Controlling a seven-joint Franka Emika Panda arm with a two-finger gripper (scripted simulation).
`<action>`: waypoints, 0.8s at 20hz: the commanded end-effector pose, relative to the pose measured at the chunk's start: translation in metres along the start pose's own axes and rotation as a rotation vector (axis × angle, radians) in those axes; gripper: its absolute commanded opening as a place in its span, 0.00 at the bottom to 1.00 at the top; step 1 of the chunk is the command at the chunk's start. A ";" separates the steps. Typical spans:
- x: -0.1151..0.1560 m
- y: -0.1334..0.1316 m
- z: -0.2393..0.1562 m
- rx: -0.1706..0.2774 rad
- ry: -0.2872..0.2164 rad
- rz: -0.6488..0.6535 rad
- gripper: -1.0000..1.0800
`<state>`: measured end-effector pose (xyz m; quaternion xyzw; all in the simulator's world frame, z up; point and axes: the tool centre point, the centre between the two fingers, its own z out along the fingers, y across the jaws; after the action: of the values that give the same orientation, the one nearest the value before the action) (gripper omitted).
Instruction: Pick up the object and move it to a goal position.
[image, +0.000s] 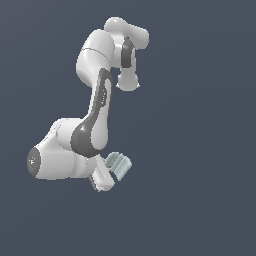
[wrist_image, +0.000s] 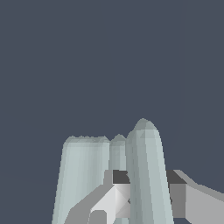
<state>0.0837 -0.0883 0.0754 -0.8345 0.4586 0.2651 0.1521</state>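
The object (image: 120, 165) is a small pale grey-green ribbed block, seen low in the exterior view just off the end of the white arm. My gripper (image: 112, 173) reaches it from the exterior view's left. In the wrist view one lobe of the object (wrist_image: 146, 166) stands between the two dark-tipped fingers (wrist_image: 120, 176), and the gripper (wrist_image: 148, 177) is shut on it. The other lobes of the block stand to the left of that one. No goal marker shows in either view.
The white and grey arm (image: 95, 125) folds over above the gripper, with a bulky link (image: 55, 155) at the exterior view's left. Around it is only a plain dark blue-grey background; no table edge or other thing shows.
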 end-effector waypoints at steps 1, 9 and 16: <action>0.003 0.000 -0.015 -0.015 0.087 -0.007 0.00; 0.006 -0.003 -0.061 -0.062 0.362 -0.022 0.00; -0.001 -0.008 -0.095 -0.099 0.579 -0.033 0.00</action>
<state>0.1167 -0.1291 0.1473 -0.8877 0.4573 0.0535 -0.0084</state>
